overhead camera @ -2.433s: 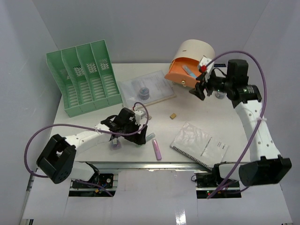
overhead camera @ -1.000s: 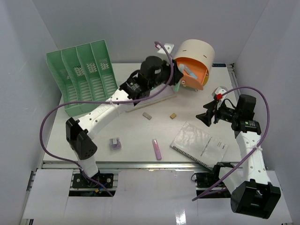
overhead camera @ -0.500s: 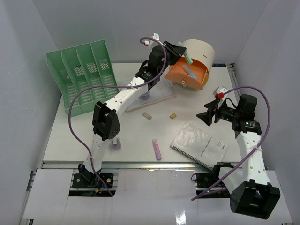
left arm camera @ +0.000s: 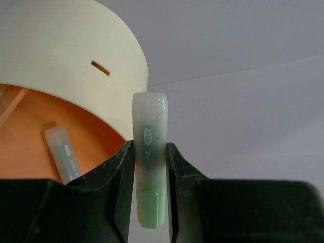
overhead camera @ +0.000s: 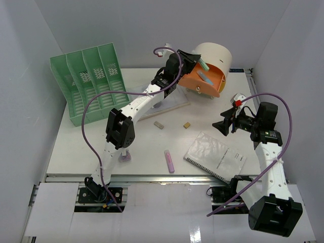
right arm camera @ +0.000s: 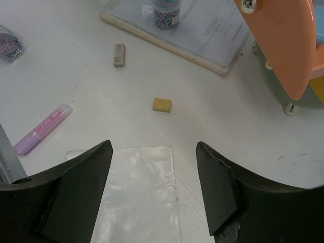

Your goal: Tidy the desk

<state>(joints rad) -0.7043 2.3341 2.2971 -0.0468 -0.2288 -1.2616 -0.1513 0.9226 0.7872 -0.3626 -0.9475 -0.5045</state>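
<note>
The desk (overhead camera: 76, 142), a white tabletop with metal rails along its near edge, fills the middle of the overhead view beneath both arms. The left gripper (overhead camera: 194, 57) is at the upper centre of that view, raised beside a round container (overhead camera: 215, 53) with a cream hood and an orange tray. It is clamped on a pale green highlighter (left arm camera: 148, 152), which in the wrist view stands upright between the two black fingers (left arm camera: 117, 174). The highlighter's upper end overlaps the rim of the hood, and whether they touch cannot be told. A pale blue highlighter (left arm camera: 63, 159) lies inside the orange tray. The right gripper (overhead camera: 221, 126) hangs right of centre above the tabletop with its jaws spread wide apart. In its wrist view, below the jaws, lies the glossy cover of a spiral notebook (overhead camera: 215, 157), which sits at the lower right of the desk. A tan eraser (right arm camera: 162, 105) lies just beyond the notebook, and a grey eraser (right arm camera: 119, 54) lies farther up and to the left. Above them a clipboard (right arm camera: 187, 40) with papers carries a jar of clips (right arm camera: 166, 9). A pink highlighter (overhead camera: 169, 161) lies near the front edge, with a small bag of purple clips (overhead camera: 124, 156) to its left. A green file rack (overhead camera: 91, 86) stands in the upper left.
</note>
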